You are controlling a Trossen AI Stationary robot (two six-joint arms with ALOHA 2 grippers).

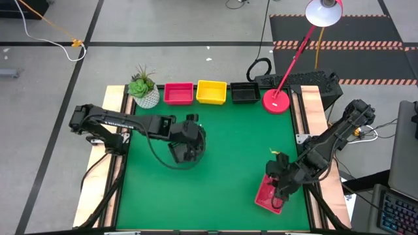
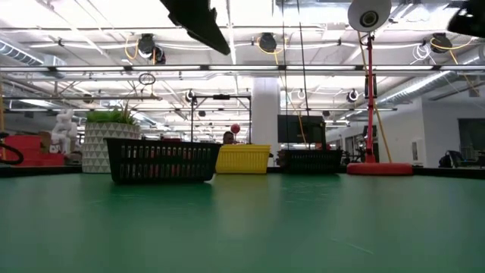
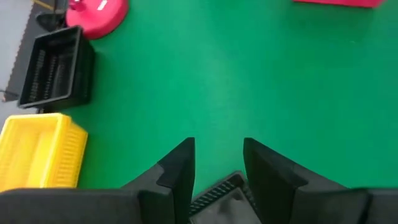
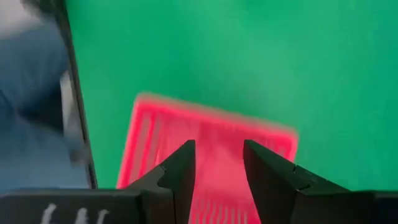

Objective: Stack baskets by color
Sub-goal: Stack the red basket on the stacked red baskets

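Hovering over the middle-left of the green table (image 1: 228, 150), the left gripper (image 1: 185, 149) has its fingers (image 3: 177, 171) apart well above a black basket; in the low view that black basket (image 2: 161, 161) rests on the table. Near the front right corner, the right gripper (image 1: 281, 189) sits above a loose red basket (image 1: 268, 196), its fingers (image 4: 180, 168) spread over the basket's rim (image 4: 211, 124), and whether they clamp it cannot be told. Along the back edge stand three more baskets in a row: a red one (image 1: 178, 93), a yellow one (image 1: 211, 92) and a black one (image 1: 245, 93), flanked by a potted plant (image 1: 144, 88) and a red lamp base (image 1: 277, 100).
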